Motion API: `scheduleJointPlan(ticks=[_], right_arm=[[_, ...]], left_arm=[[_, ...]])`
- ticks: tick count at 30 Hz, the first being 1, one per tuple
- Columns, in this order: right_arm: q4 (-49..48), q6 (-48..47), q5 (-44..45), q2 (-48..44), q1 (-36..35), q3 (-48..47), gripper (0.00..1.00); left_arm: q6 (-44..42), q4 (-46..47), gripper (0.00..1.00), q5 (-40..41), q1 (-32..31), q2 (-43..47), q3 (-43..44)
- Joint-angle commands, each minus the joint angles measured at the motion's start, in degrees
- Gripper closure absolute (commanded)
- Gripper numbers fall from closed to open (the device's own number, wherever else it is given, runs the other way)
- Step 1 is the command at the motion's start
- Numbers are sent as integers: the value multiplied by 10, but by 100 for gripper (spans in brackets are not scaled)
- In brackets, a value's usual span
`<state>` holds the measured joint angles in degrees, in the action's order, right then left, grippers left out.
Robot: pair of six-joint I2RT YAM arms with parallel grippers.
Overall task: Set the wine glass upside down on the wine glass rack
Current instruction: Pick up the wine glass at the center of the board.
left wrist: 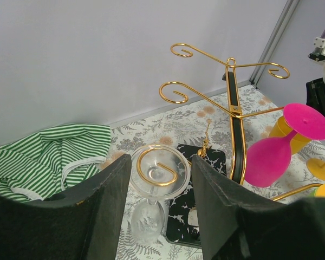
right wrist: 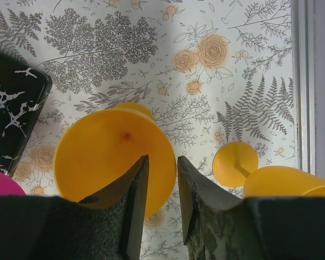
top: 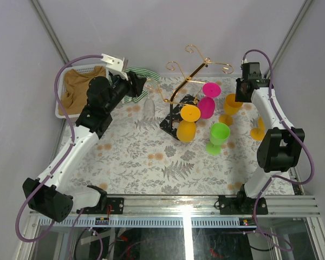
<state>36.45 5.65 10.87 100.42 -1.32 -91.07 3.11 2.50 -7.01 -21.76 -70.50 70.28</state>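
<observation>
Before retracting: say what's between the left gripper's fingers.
Left wrist view: between the fingers, the clear wine glass, foot up, a gold rack hook at its foot.

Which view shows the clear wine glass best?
Left wrist: the clear wine glass is close and central, foot up, bowl hanging below. Top external shows it small and faint against the patterned cloth. Right wrist misses it.
</observation>
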Motion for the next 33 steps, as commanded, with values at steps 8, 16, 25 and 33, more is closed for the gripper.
scheduleJointPlan(ticks=[8,16,25,33], right_arm=[[-11,-6,0,5,2,-4,86],[7,-10,6,4,2,-27,100],[51,-35,69,22,18,-113,100],[79,-69,159,59,38,-265,100]], left_arm=[[-6,-1,52,5,-2,-10,16],[-7,-2,52,4,-2,-8,18],[-10,-18,52,4,-3,1,39],[19,-56,51,-8,-2,-2,93]])
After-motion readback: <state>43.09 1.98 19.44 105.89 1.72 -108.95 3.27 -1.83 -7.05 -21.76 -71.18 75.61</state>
